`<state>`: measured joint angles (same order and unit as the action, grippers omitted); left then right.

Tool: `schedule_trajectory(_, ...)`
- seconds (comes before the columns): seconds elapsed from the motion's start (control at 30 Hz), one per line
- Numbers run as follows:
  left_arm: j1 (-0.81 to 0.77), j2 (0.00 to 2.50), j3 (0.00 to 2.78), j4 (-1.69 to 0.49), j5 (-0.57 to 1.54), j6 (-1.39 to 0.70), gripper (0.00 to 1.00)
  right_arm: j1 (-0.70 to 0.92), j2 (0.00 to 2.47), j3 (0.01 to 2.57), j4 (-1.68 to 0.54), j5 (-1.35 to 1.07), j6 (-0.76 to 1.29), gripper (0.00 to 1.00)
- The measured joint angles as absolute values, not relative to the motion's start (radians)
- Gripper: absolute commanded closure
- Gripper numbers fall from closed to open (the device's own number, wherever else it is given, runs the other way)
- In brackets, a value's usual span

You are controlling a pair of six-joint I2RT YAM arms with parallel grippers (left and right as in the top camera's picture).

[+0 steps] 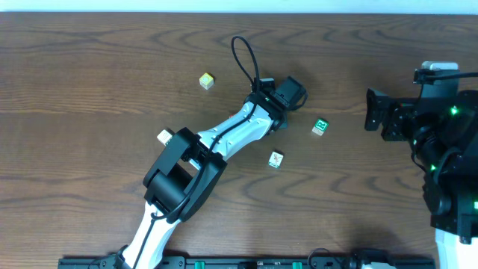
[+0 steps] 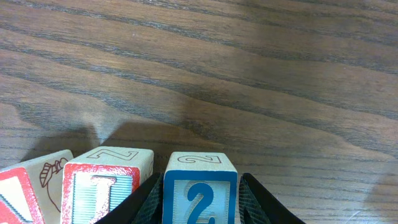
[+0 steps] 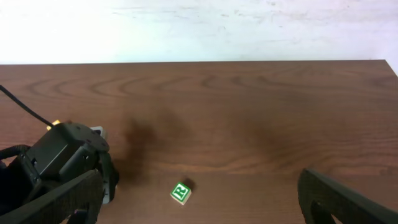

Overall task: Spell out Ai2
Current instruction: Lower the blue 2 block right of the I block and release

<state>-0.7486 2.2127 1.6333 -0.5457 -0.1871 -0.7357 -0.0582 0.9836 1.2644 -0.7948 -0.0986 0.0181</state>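
Overhead, the left gripper [image 1: 290,91] is reaching to the upper centre of the table [image 1: 89,60], hiding the row beneath it. The right gripper [image 1: 371,110] is hovering at the right edge, with a green cube [image 1: 320,127] lying between them.

In the left wrist view, the fingers [image 2: 144,200] are pinching the 2 cube [image 2: 200,190] at bottom centre, just right of the I cube [image 2: 106,186]. A red-framed cube [image 2: 22,190], its letter cut off, is sitting at the lower left. The 2 probably needs squaring with the I, then a slow release, since one finger is crowding the narrow gap.

In the right wrist view, the right jaws are standing wide apart and empty.
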Motion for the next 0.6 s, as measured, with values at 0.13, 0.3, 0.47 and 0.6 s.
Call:
schedule_trajectory(0.13, -0.749, 2.212, 1.647, -0.566, -0.187, -0.729, 0.60, -0.058, 0.998, 1.264, -0.795, -0.106, 0.026, 0.01)
schedule_trajectory(0.3, -0.749, 2.180, 1.699, -0.614, -0.187, -0.709, 0.60, -0.058, 1.013, 1.264, -0.789, -0.115, 0.033, 0.01)
schedule_trajectory(0.47, -0.748, 2.070, 1.739, -0.625, -0.209, -0.677, 0.61, -0.058, 1.014, 1.264, -0.793, -0.125, 0.034, 0.04)
schedule_trajectory(0.6, -0.730, 1.942, 1.761, -0.699, -0.262, -0.671, 0.81, -0.058, 1.046, 1.262, -0.780, -0.164, 0.044, 0.27)
